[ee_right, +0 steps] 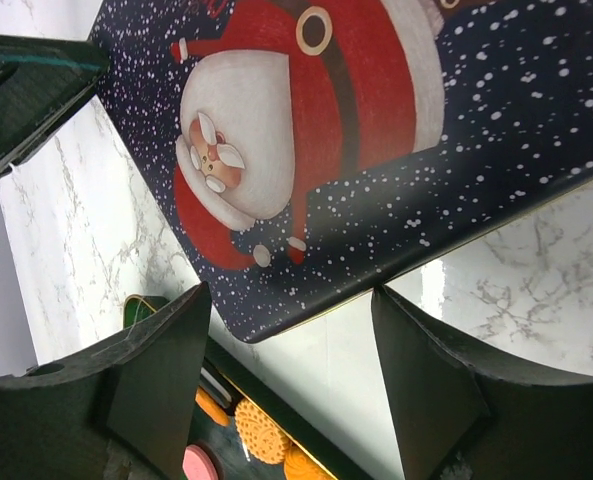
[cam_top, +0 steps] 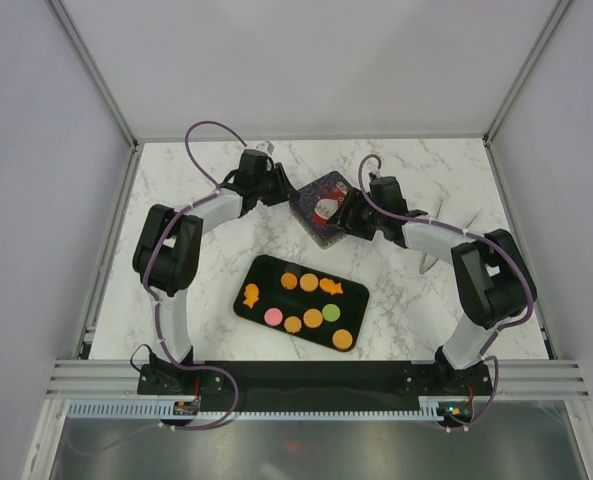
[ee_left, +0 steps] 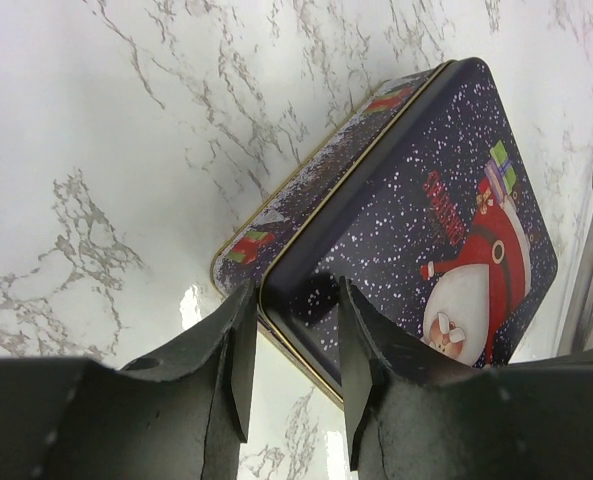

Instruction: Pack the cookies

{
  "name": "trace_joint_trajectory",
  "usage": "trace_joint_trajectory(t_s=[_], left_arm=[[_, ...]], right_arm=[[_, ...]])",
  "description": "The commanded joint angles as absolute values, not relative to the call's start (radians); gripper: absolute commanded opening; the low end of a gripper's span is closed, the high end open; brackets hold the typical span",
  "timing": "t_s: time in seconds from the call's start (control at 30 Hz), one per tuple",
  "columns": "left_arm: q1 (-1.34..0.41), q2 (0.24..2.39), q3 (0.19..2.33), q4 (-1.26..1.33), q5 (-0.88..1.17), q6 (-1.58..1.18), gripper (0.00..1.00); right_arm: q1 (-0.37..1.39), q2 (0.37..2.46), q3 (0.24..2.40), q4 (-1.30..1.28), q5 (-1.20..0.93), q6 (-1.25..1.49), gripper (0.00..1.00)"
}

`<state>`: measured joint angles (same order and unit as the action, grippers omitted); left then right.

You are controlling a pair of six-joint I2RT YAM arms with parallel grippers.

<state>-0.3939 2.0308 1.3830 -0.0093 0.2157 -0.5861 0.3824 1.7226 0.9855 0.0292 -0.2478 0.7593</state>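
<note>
The cookies (cam_top: 311,300), mostly round in orange, pink and green plus two orange shaped ones, lie on a black tray (cam_top: 354,310) at the table's centre. Some also show low in the right wrist view (ee_right: 261,430). Behind the tray sits a dark blue Santa tin (cam_top: 323,205) with its lid on. My left gripper (cam_top: 284,192) is at the tin's left corner, its jaws (ee_left: 296,290) closed across the tin's rim (ee_left: 276,300). My right gripper (cam_top: 348,215) stands open at the front corner. Its fingers (ee_right: 291,295) straddle the lid's corner (ee_right: 266,320) without touching.
A grey metal utensil (ee_left: 591,260) lies beyond the tin on its right. White pointed shapes (cam_top: 431,258) show partly from behind the right arm. White enclosure walls ring the marble table (cam_top: 206,290), and a metal rail (cam_top: 316,380) carries the arm bases at the near edge.
</note>
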Motion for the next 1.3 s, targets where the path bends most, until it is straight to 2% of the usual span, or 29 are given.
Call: trace_joint_trajectory(t_s=[0.0, 0.17, 0.33, 0.63, 0.8, 0.9, 1.0, 1.13, 1.27], left_arm=[[-0.454, 2.12, 1.333, -0.215, 0.255, -0.575, 0.02], [-0.454, 2.138, 1.347, -0.215, 0.262, -0.571, 0.02], [-0.451, 2.149, 1.38, -0.238, 0.256, -0.555, 0.02], [-0.419, 2.164, 1.443, -0.307, 0.264, -0.526, 0.03], [-0.402, 2.166, 1.453, -0.336, 0.272, -0.509, 0.17], [-0.396, 2.163, 1.462, -0.345, 0.275, -0.5, 0.26], [-0.393, 2.164, 1.474, -0.357, 0.278, -0.491, 0.39], [-0.393, 2.175, 1.499, -0.377, 0.276, -0.483, 0.46], [-0.391, 2.2, 1.532, -0.405, 0.279, -0.477, 0.47]], right_arm=[[0.448, 1.79, 1.015, 0.078, -0.314, 0.753, 0.74], [0.465, 1.813, 1.025, 0.074, -0.34, 0.73, 0.74], [0.528, 1.836, 1.124, 0.002, -0.339, 0.646, 0.73], [0.522, 1.707, 1.169, -0.144, -0.282, 0.577, 0.73], [0.462, 1.651, 1.271, -0.247, -0.178, 0.499, 0.77], [0.367, 1.664, 1.328, -0.29, -0.137, 0.46, 0.79], [0.266, 1.739, 1.382, -0.298, -0.104, 0.414, 0.82], [0.219, 1.899, 1.452, -0.288, -0.201, 0.382, 0.83], [0.219, 2.014, 1.496, -0.265, -0.283, 0.379, 0.83]])
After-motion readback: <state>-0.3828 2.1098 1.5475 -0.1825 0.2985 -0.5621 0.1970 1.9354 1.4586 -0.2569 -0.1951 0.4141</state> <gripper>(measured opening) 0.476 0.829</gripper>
